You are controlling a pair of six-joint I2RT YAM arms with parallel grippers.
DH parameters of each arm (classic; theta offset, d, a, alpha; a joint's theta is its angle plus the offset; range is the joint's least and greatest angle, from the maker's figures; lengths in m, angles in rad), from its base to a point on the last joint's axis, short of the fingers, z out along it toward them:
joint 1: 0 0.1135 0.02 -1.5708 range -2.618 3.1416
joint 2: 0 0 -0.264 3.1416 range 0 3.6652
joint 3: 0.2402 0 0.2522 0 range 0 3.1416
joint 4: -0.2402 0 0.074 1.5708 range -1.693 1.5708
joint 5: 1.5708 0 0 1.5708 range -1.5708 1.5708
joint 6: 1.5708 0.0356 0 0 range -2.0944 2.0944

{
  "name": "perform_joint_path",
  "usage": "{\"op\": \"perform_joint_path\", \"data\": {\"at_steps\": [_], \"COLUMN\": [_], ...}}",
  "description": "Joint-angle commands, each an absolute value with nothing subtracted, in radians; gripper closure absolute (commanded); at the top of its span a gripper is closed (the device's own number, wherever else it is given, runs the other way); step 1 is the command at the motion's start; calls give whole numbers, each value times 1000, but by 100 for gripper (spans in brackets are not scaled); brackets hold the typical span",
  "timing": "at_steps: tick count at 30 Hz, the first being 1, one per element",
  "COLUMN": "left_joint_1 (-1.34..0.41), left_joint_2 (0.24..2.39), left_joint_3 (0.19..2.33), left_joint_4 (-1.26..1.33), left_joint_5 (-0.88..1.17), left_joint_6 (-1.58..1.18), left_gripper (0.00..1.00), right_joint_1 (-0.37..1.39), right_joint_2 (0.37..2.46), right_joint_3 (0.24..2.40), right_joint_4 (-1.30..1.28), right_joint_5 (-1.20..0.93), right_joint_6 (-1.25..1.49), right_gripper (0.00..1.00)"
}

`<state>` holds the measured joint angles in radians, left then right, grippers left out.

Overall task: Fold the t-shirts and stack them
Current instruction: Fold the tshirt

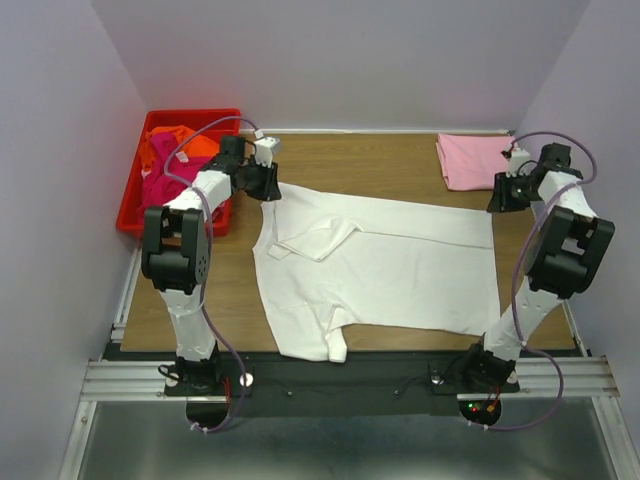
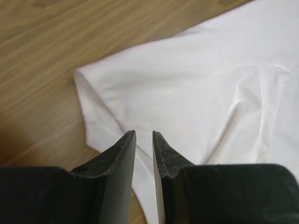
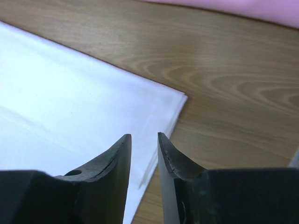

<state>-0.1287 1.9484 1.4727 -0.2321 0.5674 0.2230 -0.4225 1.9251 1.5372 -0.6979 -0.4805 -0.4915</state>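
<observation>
A large white t-shirt [image 1: 400, 265] lies spread flat on the wooden table [image 1: 380, 160]; no red print shows. My left gripper [image 1: 264, 186] hovers at its far left sleeve corner. In the left wrist view the jaws [image 2: 144, 133] stand narrowly apart and empty above the sleeve [image 2: 210, 84]. My right gripper [image 1: 497, 196] is at the shirt's far right hem corner. In the right wrist view it [image 3: 144, 135] is narrowly open and empty over the hem [image 3: 70, 93]. A folded pale pink t-shirt [image 1: 472, 160] lies at the back right. Orange [image 1: 168, 142] and magenta [image 1: 160, 186] tees sit in the bin.
A red plastic bin [image 1: 130, 205] stands at the back left beside the left arm. The pink shirt's edge [image 3: 233, 7] shows just beyond the right gripper. Purple walls close in the table on three sides. A metal rail runs along the near edge [image 1: 340, 375].
</observation>
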Motion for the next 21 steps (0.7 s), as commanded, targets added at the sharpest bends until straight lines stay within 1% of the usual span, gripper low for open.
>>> {"op": "perform_joint_path", "data": {"at_steps": [1, 7, 10, 15, 18, 21], "left_joint_1": [-175, -190, -187, -144, -132, -136], "left_joint_2": [1968, 2045, 2097, 2229, 2256, 2224], "left_joint_3": [1448, 1476, 1514, 1694, 1788, 1821], "left_joint_4": [-227, -216, -216, -271, -310, -334], "left_joint_5": [535, 486, 445, 429, 420, 481], "left_joint_6": [235, 201, 199, 167, 179, 219], "left_gripper": [68, 72, 74, 77, 77, 72], "right_joint_1": [-384, -370, -361, -347, -339, -334], "right_joint_2": [2006, 2146, 2181, 2265, 2299, 2298], "right_joint_3": [1516, 1612, 1653, 1749, 1818, 1861], "right_joint_4": [-686, -683, -673, -664, -666, -667], "right_joint_5": [-430, -400, -380, -357, -353, -380], "right_joint_6": [-518, -499, -489, -462, -442, -413], "right_gripper": [67, 69, 70, 70, 70, 66]}}
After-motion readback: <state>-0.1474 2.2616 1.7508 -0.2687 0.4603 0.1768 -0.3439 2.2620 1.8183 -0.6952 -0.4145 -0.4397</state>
